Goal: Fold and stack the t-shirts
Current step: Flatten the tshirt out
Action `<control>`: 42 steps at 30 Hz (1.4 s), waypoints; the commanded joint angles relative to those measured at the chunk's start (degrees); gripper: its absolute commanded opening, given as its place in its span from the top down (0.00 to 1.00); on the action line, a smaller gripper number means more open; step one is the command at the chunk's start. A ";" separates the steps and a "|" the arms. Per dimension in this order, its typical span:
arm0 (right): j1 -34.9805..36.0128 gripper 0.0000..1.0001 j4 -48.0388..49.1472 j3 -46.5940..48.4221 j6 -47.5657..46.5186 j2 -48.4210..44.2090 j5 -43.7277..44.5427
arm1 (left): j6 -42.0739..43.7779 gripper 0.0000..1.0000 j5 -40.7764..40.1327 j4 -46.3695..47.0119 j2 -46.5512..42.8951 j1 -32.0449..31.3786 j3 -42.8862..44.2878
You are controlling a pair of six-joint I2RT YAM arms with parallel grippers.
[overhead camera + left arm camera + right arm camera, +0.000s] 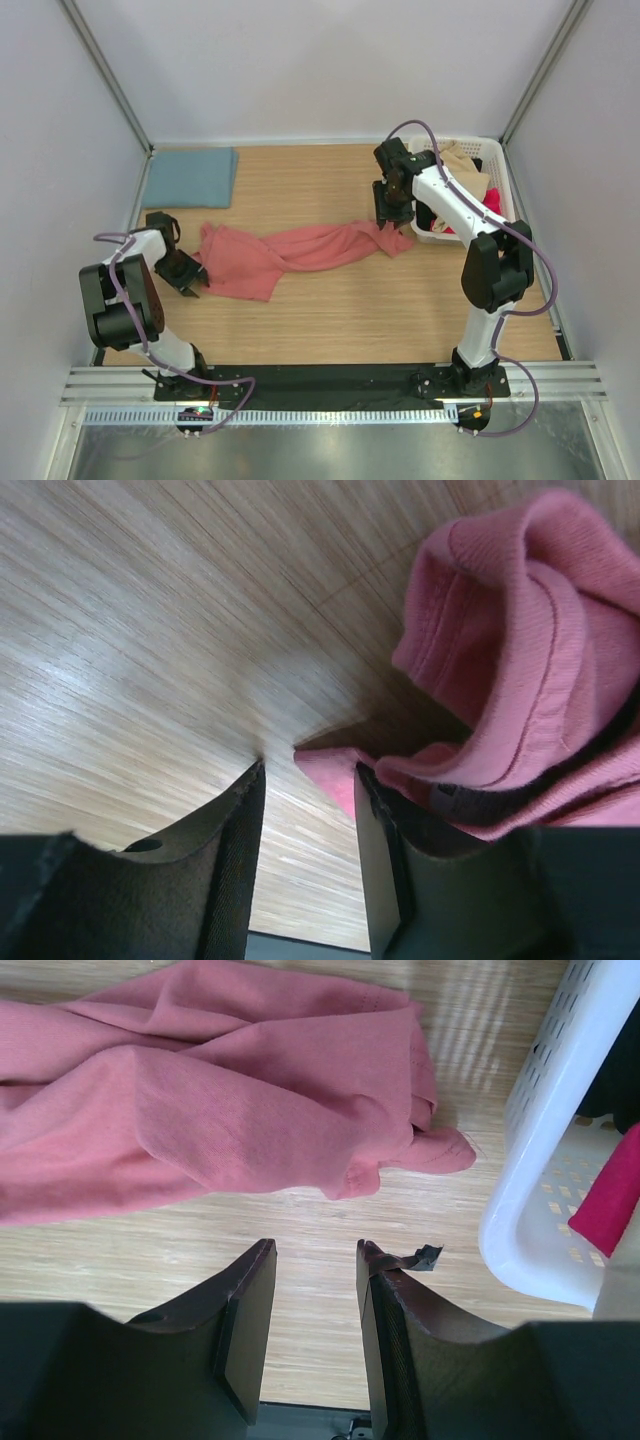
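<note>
White basket [545, 1130], far right, holds loose beige, red and dark garments (jumbled). The salmon-red t-shirt [300, 250] lies strung out across the table [330, 310]; the teal-blue t-shirt [190, 177] sits folded at the far-left corner. Left gripper [309, 768] is half open with a shirt corner between its jaws, unclamped; right gripper [315, 1247] is half open and empty.

Top camera looks down; both close wrist cameras share the salmon-red t-shirt [300, 250].
</note>
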 commanded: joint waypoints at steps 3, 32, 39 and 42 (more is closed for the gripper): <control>-0.04 0.56 1.26 1.37 0.89 -1.89 -0.52 | 2.39 0.66 -1.75 3.12 3.12 -0.28 1.81; 0.05 0.44 11.96 -14.01 4.84 -0.13 -16.86 | 3.18 1.00 -14.85 -15.16 -27.63 -0.46 12.45; 0.05 0.68 12.86 -13.31 5.73 2.25 -17.92 | 3.27 1.00 -15.81 -15.86 -26.40 -0.46 15.61; 0.05 0.99 8.48 -12.43 5.29 -0.73 -16.43 | 4.76 1.00 -23.08 -18.32 -25.87 -0.46 18.86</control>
